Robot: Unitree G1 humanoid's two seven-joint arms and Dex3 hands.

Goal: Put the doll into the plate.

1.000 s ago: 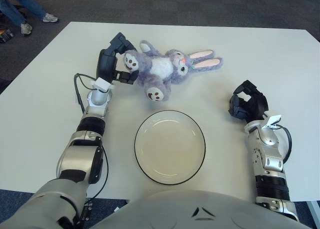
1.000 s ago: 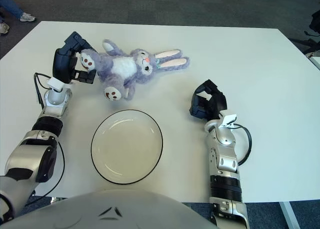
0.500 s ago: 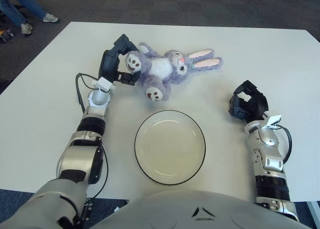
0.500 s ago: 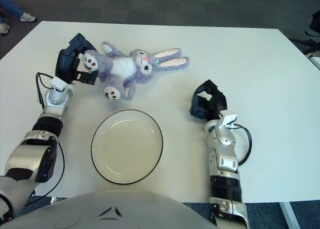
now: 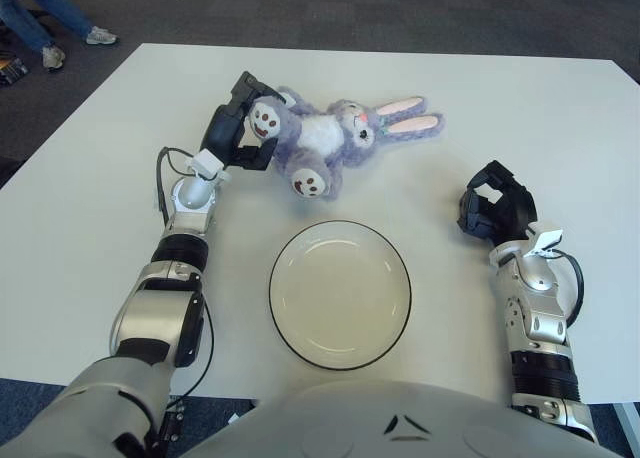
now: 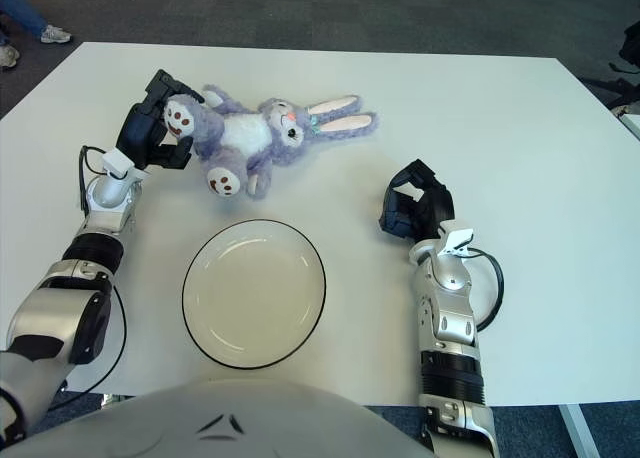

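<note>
My left hand [image 5: 232, 130], upper left of frame, was clamped on a foot of the doll [image 5: 335, 138], which stretched rightward on the worktop [image 5: 520, 108] above the plate [image 5: 340, 294]. My right hand [image 5: 492, 210] sat curled, empty, lower right.

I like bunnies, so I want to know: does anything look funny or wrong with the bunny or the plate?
Nothing looks broken or spilled. The bunny lies on its back on the table, not in the plate, which sits empty nearer the robot. The left hand is closed on one of its feet. The right hand rests apart, fingers curled.
</note>
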